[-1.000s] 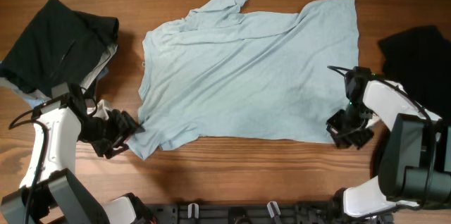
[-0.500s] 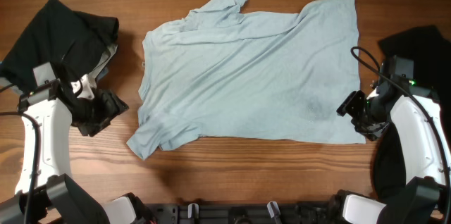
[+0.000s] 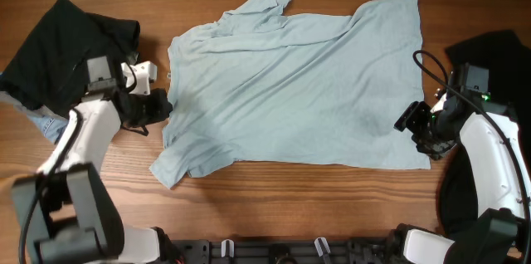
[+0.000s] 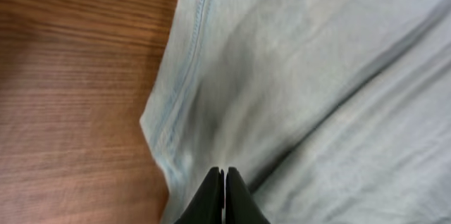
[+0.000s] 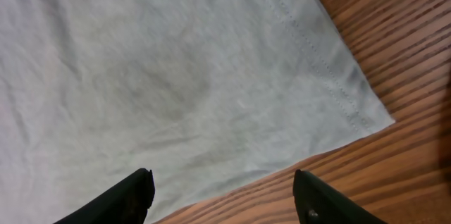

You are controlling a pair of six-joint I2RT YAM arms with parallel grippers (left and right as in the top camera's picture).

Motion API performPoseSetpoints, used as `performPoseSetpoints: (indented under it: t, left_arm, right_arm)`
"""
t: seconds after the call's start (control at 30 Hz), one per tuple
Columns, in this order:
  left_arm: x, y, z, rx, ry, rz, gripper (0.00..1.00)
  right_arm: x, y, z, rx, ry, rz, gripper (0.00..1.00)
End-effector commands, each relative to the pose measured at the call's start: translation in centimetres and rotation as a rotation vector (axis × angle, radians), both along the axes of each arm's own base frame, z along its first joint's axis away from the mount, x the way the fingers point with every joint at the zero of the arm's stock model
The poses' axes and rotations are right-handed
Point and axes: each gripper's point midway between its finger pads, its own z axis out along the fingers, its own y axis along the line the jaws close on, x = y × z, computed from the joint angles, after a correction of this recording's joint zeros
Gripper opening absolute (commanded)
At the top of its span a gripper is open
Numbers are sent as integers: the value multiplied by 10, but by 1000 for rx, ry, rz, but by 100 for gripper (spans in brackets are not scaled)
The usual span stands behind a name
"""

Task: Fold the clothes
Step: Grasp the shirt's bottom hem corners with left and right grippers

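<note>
The clothes in play are a pale light-blue T-shirt [image 3: 290, 90] spread flat on the wooden table, one sleeve sticking out at the lower left. My left gripper [image 3: 164, 108] is at its left edge, jaws shut. In the left wrist view the fingertips [image 4: 224, 175] hover above the T-shirt [image 4: 317, 76] just inside its stitched hem. My right gripper [image 3: 408, 121] hovers open over the lower right corner. In the right wrist view its fingers [image 5: 225, 203] straddle the hem of the T-shirt [image 5: 176, 62] with nothing between them.
A black garment [image 3: 70, 48] lies piled at the far left with a bit of blue denim [image 3: 50, 123] under it. Another black garment [image 3: 494, 61] lies at the right edge, behind my right arm. Bare wood borders the shirt at front and back.
My left gripper left the lower-left sleeve, swung up to the shirt's left edge and shut. My right gripper opened at the lower right corner and rose slightly. The shirt has not shifted.
</note>
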Motion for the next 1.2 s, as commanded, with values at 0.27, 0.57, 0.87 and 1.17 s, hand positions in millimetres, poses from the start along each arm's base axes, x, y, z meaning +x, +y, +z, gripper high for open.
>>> performPoseSetpoints:
  t: [0.27,0.57,0.87,1.17]
  left_arm:
    - [36,44,-66,174,9,189,4]
    - [60,35,0,49,-4,194,48]
    - [-7,42,-9,148,243,165,60]
    - [-11,31,-47,90,284,128,35]
  right_arm:
    - [7,1,6,8,-36,12,67]
    - [13,-1,7,-1,-61,32,68]
    - [18,-2,8,-8,-83,31,69]
    - [27,-5,10,-19,-122,28,69]
